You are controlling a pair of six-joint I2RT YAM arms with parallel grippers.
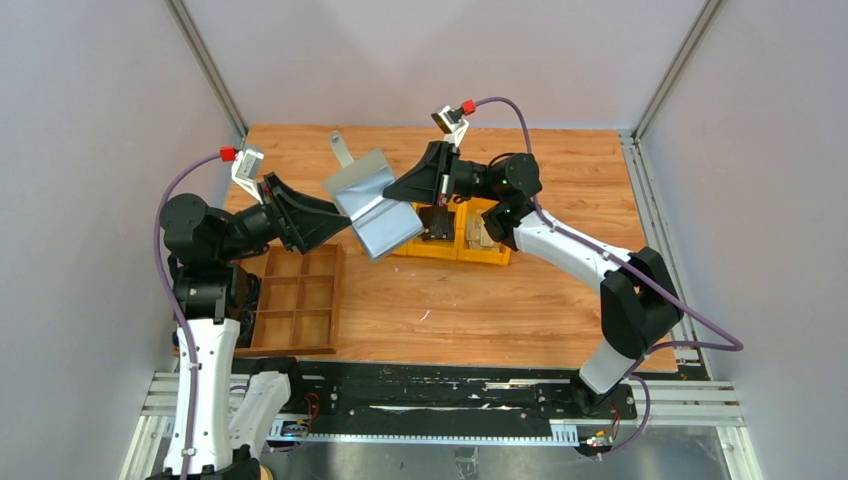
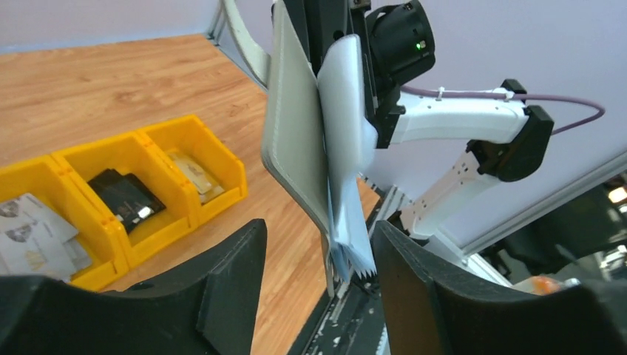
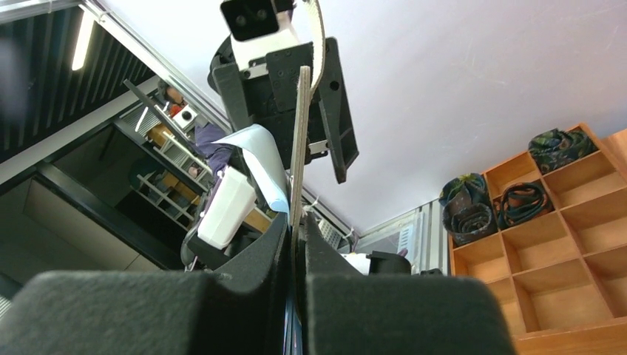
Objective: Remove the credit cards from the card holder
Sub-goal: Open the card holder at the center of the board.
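Observation:
The grey-blue card holder point(image 1: 372, 205) hangs open in the air above the table's back. My right gripper point(image 1: 392, 192) is shut on its edge, which is pinched between the pads in the right wrist view point(image 3: 296, 231). My left gripper point(image 1: 343, 222) is open. In the left wrist view point(image 2: 318, 240) the holder's lower corner point(image 2: 296, 148) and its light blue inner pocket point(image 2: 344, 140) sit between the spread fingers, apart from them. No card shows inside the holder. Tan credit cards point(image 2: 194, 174) and light grey cards point(image 2: 29, 237) lie in the yellow bins.
A row of yellow bins point(image 1: 455, 250) stands under the holder, and the middle bin holds flat black cards. A brown wooden compartment tray point(image 1: 295, 300) lies at the front left. In the right wrist view it point(image 3: 562, 222) holds dark rolled items.

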